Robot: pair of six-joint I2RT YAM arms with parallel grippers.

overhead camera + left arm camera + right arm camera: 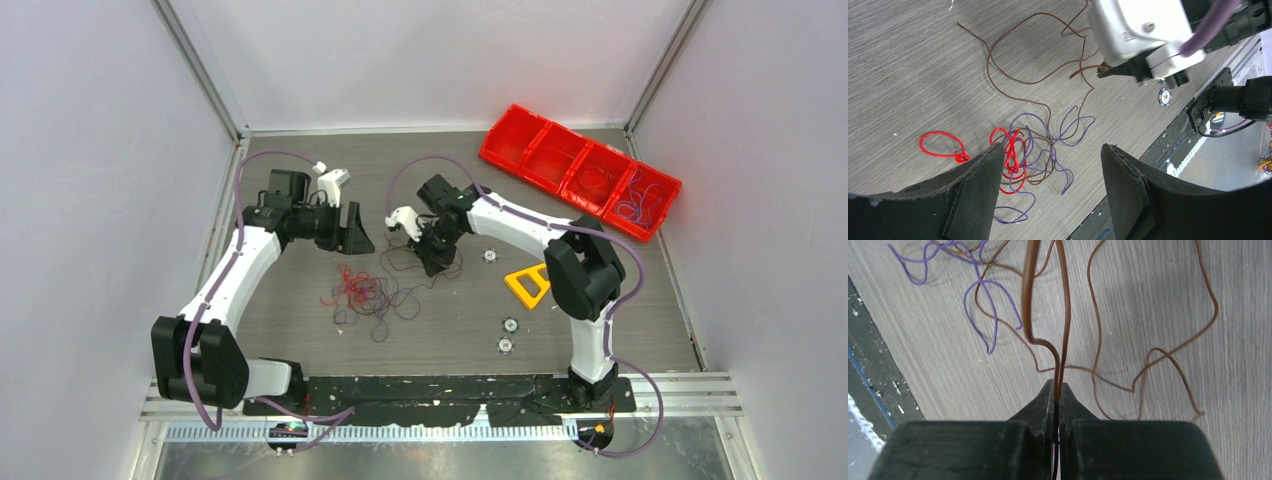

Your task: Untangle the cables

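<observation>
**Location.** The cables (368, 295) lie as a loose clump on the table (640, 320), near the centre, between the two arms and nearer than both grippers. The clump comprises a red wire (1013, 147), a purple wire (1035, 167) and a brown wire (1066, 315). Red and purple are interlaced at the core. Brown runs out to the far right, toward the right arm.

**Grippers.** The right gripper (1057, 392) is closed, its fingers pinching a doubled strand of the brown wire at the far-right fringe of the clump. The left gripper (1053, 150) has its fingers spread wide and holds nothing. It points at the red-purple core without touching it.

**Handling (judged).**
- The wires are hair-thin, near weightless, and limp but springy with set curls.
- A loose pinch is likely to let a strand slip.
- Pulling one strand is likely to drag the whole clump.
- The best hold is a free end or an outlying loop, such as the red loop on the left, with the other gripper restraining the core.
- A hard pull risks tightening the knot.

**Containers.** A red bin tray (515, 140) of four compartments sits at the far right.
- The rightmost compartment holds bluish-purple wires.
- The next appears to hold red wire, which is hard to tell against the red plastic.
- Nothing can be made out in the two left compartments.
</observation>
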